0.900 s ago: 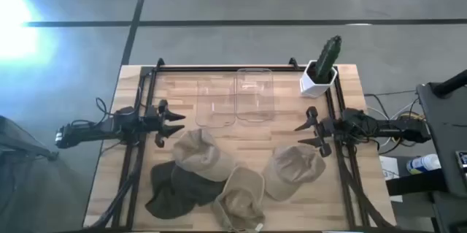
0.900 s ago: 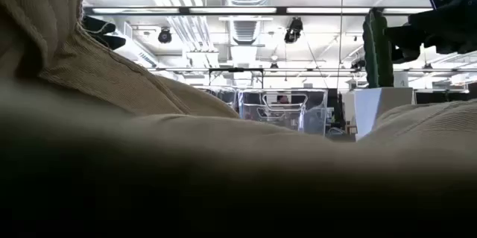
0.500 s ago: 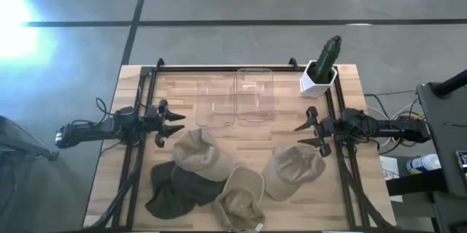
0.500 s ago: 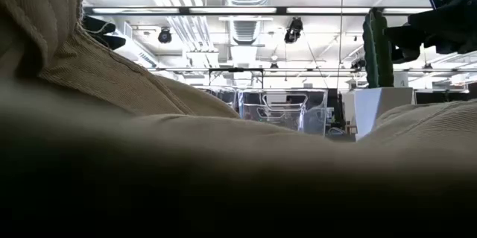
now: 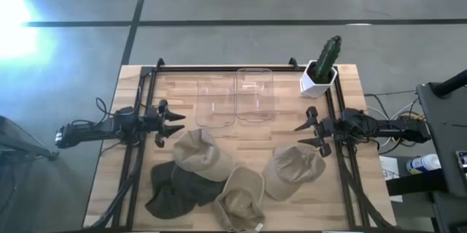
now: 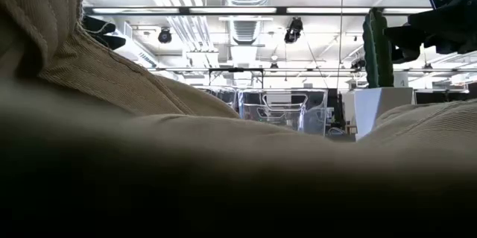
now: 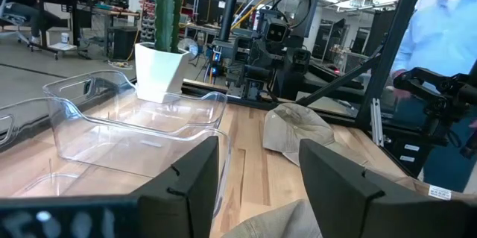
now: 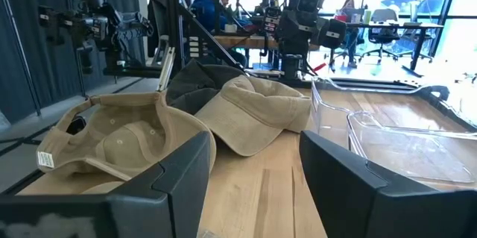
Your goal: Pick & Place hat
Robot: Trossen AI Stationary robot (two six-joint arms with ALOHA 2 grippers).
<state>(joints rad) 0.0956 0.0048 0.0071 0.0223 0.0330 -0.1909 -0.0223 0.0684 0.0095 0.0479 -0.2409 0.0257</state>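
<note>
Several caps lie on the near half of the wooden table. In the high view these are a tan cap [image 5: 195,153], a dark olive cap [image 5: 169,186], an upturned tan cap [image 5: 241,198] and another tan cap [image 5: 292,171]. My left gripper [image 5: 175,123] hovers open just beyond the first tan cap, pointing toward the table's right. My right gripper [image 5: 303,134] hovers open just beyond the right-hand tan cap, pointing left. In the right wrist view the upturned cap [image 8: 119,145], a tan cap [image 8: 261,119] and the dark cap [image 8: 203,80] lie ahead of the fingers.
Two clear plastic bins [image 5: 215,103] [image 5: 254,94] stand side by side at the table's far middle. A cactus in a white pot [image 5: 321,69] stands at the far right corner. Cap fabric [image 6: 112,81] fills most of the low view. A person [image 7: 447,36] stands beyond the table.
</note>
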